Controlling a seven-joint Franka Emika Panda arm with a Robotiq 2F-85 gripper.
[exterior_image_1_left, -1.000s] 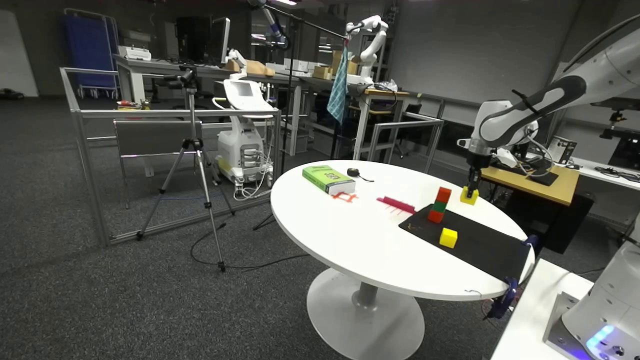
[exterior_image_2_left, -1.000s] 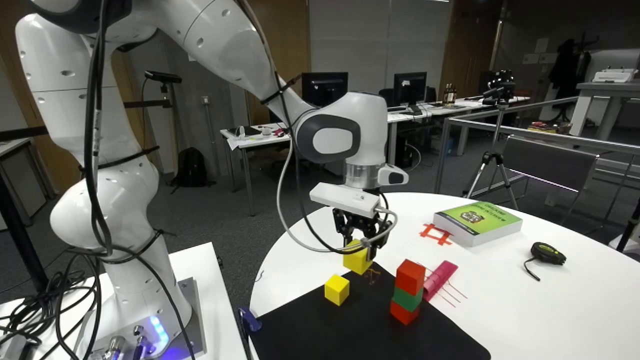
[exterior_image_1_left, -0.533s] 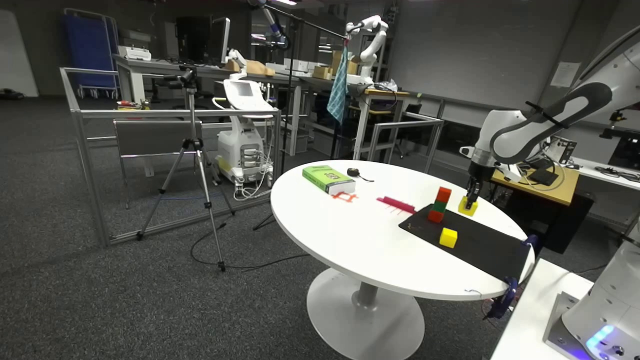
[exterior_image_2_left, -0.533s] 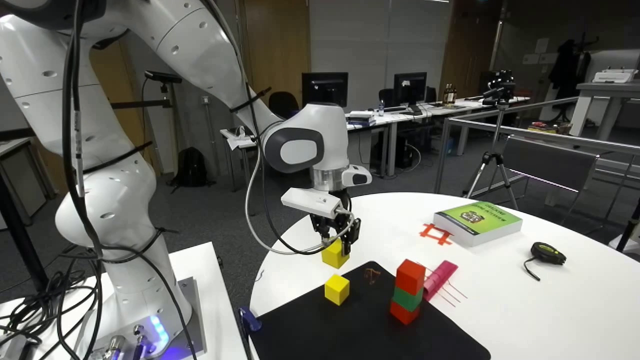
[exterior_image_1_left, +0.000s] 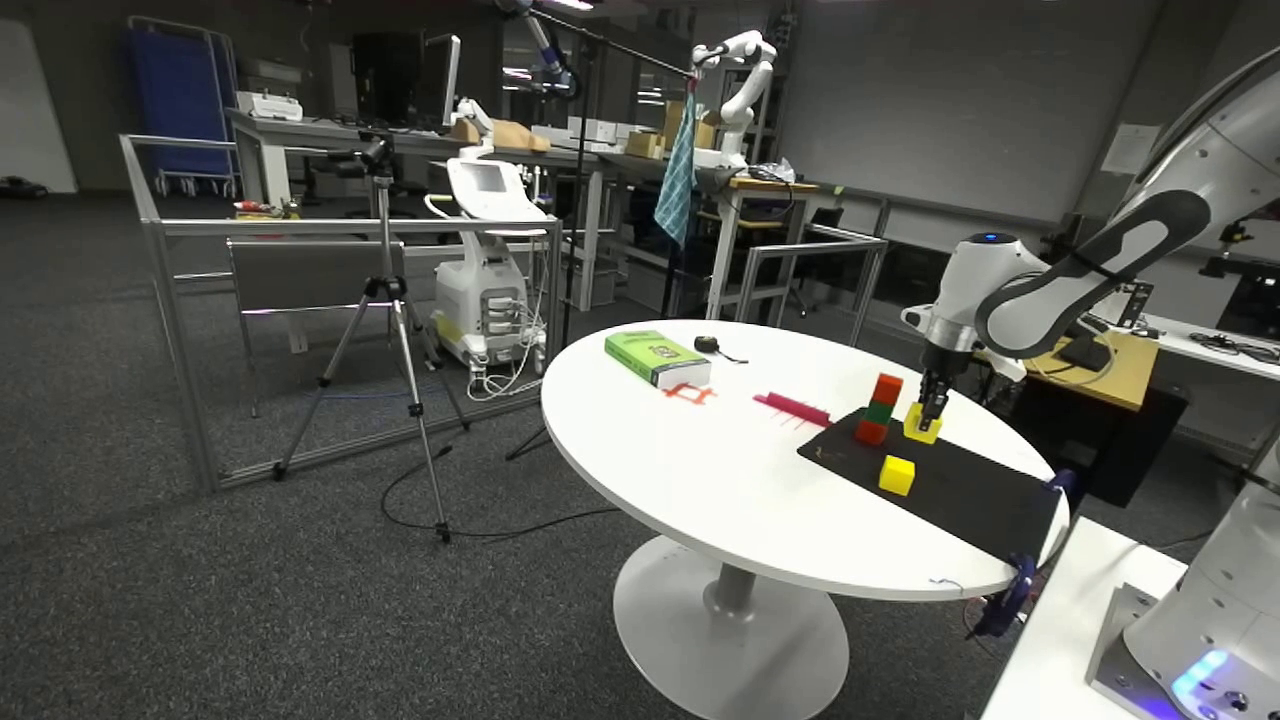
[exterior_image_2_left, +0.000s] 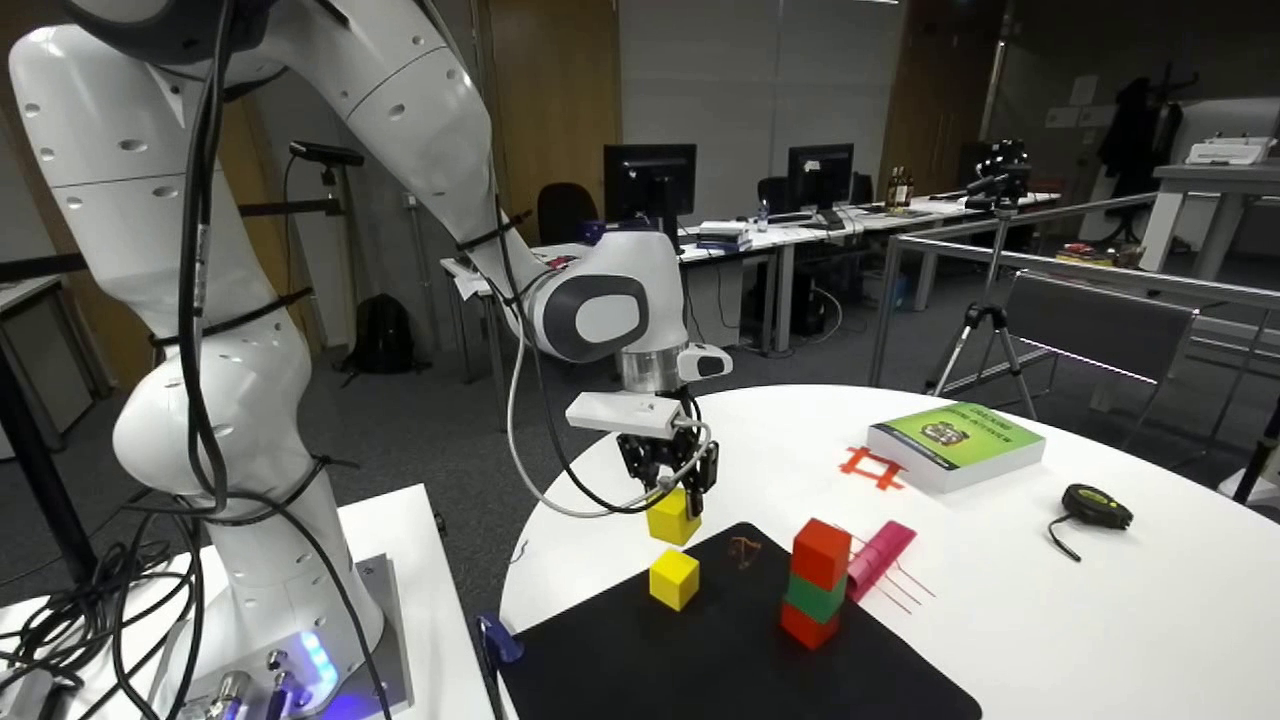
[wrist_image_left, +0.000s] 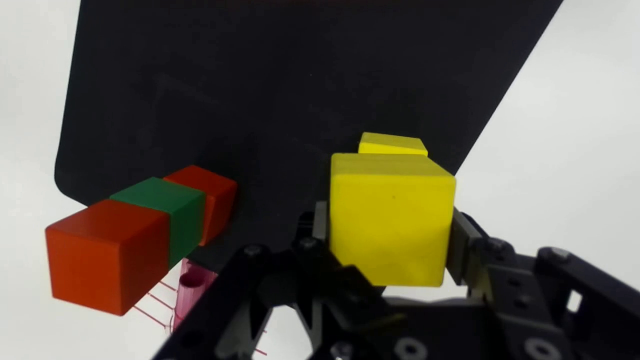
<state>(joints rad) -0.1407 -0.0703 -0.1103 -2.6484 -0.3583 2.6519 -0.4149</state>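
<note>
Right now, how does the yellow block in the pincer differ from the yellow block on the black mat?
The held yellow block is up in the air, while the resting yellow block sits on the black mat. The held block is clamped in the pincer; nothing grips the resting block. In the wrist view, the held block shows a broad face, while the resting block is mostly hidden behind it. Both are yellow and cube-shaped.
</note>
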